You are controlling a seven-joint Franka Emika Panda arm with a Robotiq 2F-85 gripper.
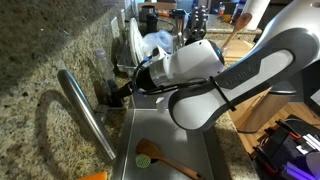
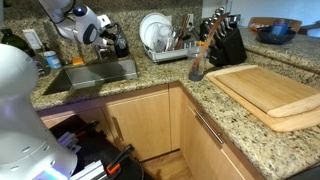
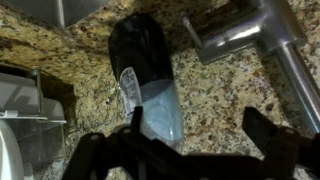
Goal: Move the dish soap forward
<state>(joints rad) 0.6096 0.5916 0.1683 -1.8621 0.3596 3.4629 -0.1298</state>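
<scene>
The pincer (image 3: 198, 140) hangs low over the granite counter (image 3: 230, 100) with its jaws spread wide apart, gripping nothing. In the wrist view the dish soap (image 3: 148, 75) stands upright on the counter, and its pale, clearish end reaches in between the fingers, closer to one finger (image 3: 133, 122) than the other. The bottle rests on the strip of counter behind the sink (image 1: 175, 140), toward the back edge, between the faucet (image 3: 250, 35) and the dish rack (image 3: 25, 105). A green brush (image 1: 146, 156) lies in the sink.
</scene>
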